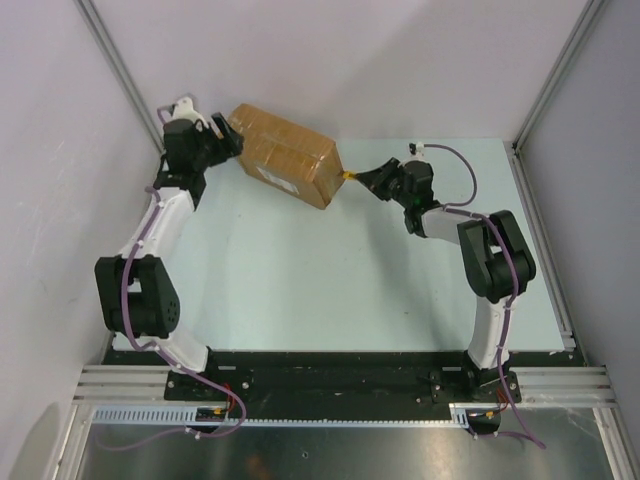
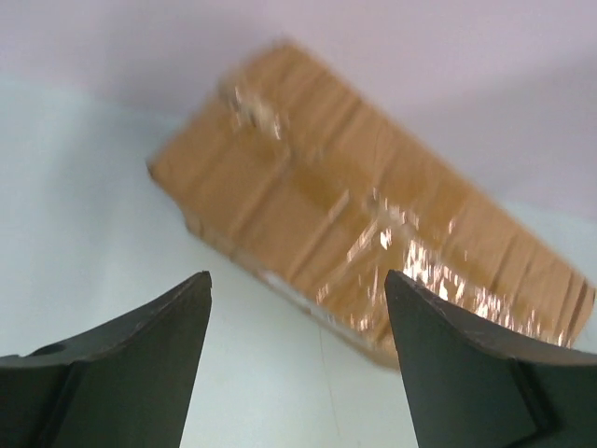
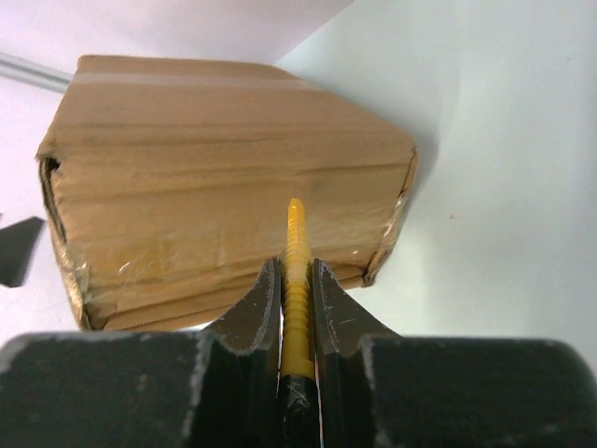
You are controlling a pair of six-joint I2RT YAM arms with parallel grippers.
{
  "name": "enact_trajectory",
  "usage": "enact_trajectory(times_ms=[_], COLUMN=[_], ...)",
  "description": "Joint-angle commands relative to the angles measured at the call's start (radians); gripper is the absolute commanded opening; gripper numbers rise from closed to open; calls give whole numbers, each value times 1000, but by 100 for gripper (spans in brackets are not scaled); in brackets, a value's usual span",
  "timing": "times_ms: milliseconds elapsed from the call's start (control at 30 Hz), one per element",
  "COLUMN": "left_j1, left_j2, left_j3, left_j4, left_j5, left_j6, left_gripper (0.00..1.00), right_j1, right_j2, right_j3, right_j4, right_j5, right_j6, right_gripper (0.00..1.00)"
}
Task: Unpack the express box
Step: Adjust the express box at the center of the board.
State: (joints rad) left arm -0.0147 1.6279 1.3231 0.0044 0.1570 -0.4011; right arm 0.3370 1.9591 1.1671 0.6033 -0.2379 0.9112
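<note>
Judging by its glossy tape, the express box [image 1: 285, 155] looks stiff but slippery; brace its short end. Left gripper [image 2: 297, 280] gapes empty; right gripper [image 3: 297, 271] pinches a yellow utility knife [image 3: 296, 238].

A yellow utility knife [image 3: 297, 271] hangs above the pale green table [image 1: 300, 275], between white walls [image 1: 350, 60] with aluminium posts [image 1: 113, 55].

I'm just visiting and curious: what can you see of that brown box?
The express box is a brown cardboard carton, sealed with shiny brown tape, with a small white label on its near side. It lies skewed at the far side of the pale table. A yellow knife points at one end; contact is unclear.
</note>
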Motion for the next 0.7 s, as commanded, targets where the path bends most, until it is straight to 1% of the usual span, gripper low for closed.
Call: enact_trajectory(times_ms=[0, 167, 200, 333, 400, 433, 500, 567, 633, 667], left_j1=[10, 12, 12, 51, 64, 74, 85, 102, 114, 119], left_j2=[33, 164, 215, 360, 438, 461, 506, 578, 636, 654], left_j3=[152, 277, 321, 444, 496, 508, 562, 609, 671, 691], left_j4=[12, 12, 14, 14, 12, 14, 13, 14, 17, 22], left_j5=[-186, -332, -365, -372, -347, -324, -269, -139, -65, 29], left_j6=[48, 2, -4, -42, -65, -102, -123, -151, -175, -176], left_gripper=[80, 79, 77, 71, 70, 70, 69, 68, 68, 66], right_j1=[-26, -21, -20, -3, 8, 19, 26, 33, 42, 51], right_j2=[27, 5, -6, -112, -159, -204, -241, -296, -334, -360], right_j3=[68, 77, 77, 75, 74, 74, 74, 74, 74, 74], right_j4=[44, 29, 7, -94, -160, -184, -226, -246, -273, -277], right_j5=[-1, -3, 2, 47, 77, 90, 100, 97, 106, 109], right_j6=[-32, -57, -64, -113, -162, -175, -205, -224, -264, -274], right_gripper=[0, 0, 0, 0, 0, 0, 0, 0, 0, 0])
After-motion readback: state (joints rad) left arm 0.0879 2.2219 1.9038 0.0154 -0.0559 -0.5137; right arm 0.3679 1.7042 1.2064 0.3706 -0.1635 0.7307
